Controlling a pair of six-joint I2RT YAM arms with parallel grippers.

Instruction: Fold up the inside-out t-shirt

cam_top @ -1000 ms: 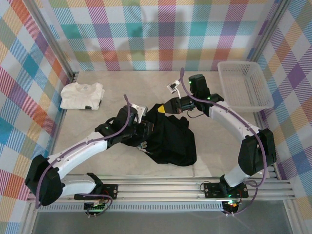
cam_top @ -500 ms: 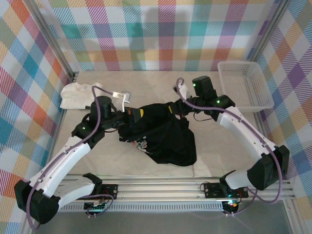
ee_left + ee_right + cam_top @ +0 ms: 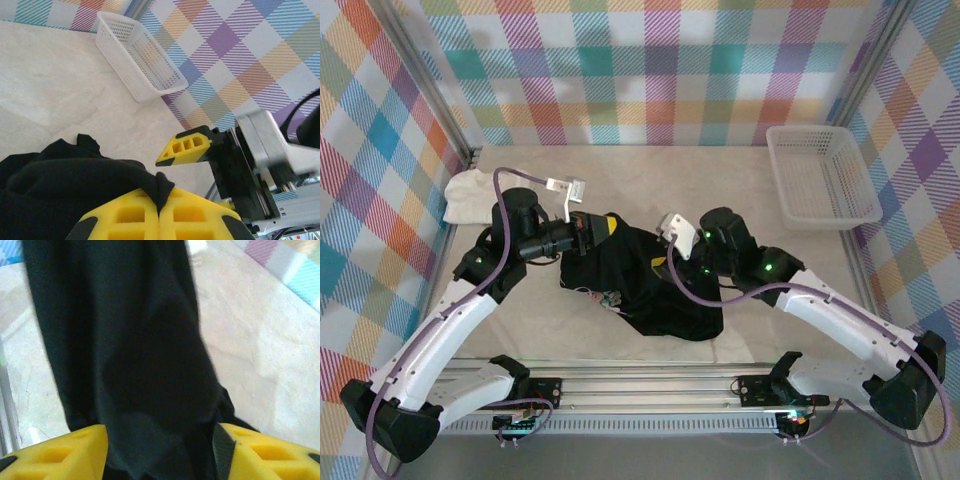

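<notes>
The inside-out t-shirt (image 3: 665, 290) is a black crumpled heap in the middle of the table. My left gripper (image 3: 603, 229) is at the heap's far-left edge, shut on a pinched fold of the black cloth (image 3: 161, 186). My right gripper (image 3: 663, 263) hangs over the middle of the heap. Its yellow fingers (image 3: 60, 452) stand apart, and black cloth (image 3: 135, 365) lies in the gap between them. One right finger (image 3: 189, 146) also appears in the left wrist view, just beyond the pinched fold.
A smaller white folded garment (image 3: 470, 195) lies at the far left, partly behind the left arm. A white plastic basket (image 3: 820, 175) stands at the far right, also in the left wrist view (image 3: 140, 55). Checked walls enclose the table; a metal rail (image 3: 650, 385) runs along the near edge.
The left gripper closed on the shirt's edge and lifted it up. The right gripper swung from the far side toward the near middle and its jaws came apart.
</notes>
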